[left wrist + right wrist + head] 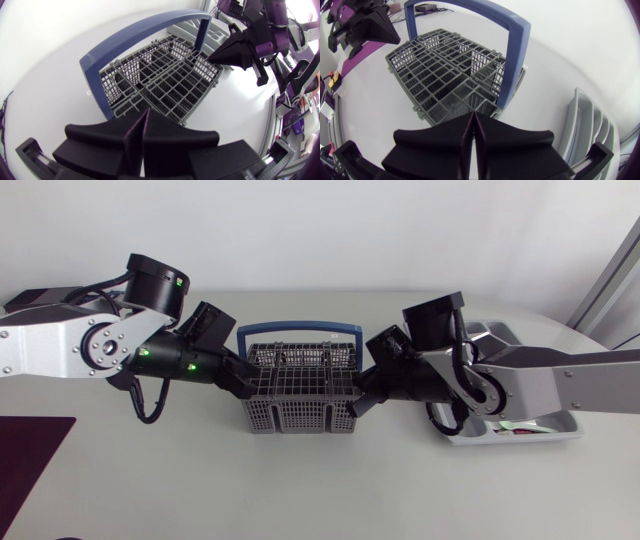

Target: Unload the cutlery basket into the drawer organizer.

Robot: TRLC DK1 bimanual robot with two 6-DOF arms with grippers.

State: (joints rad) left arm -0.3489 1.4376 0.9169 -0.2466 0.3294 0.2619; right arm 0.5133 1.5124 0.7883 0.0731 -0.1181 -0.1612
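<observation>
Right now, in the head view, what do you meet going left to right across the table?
Dark purple flat mat, matte black left gripper, grey mesh cutlery basket with blue handle, right gripper, pale grey drawer organizer.

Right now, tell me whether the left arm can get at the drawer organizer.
Probably not. The drawer organizer lies far right under the right arm, and the cutlery basket and right gripper stand between it and the left gripper.

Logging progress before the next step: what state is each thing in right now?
Cutlery basket: upright, no cutlery visible inside.
Basket handle: raised upright.
Left gripper: shut, empty, beside the basket.
Right gripper: shut, empty, at the basket's opposite side.
Drawer organizer: lying flat, contents unclear.
</observation>
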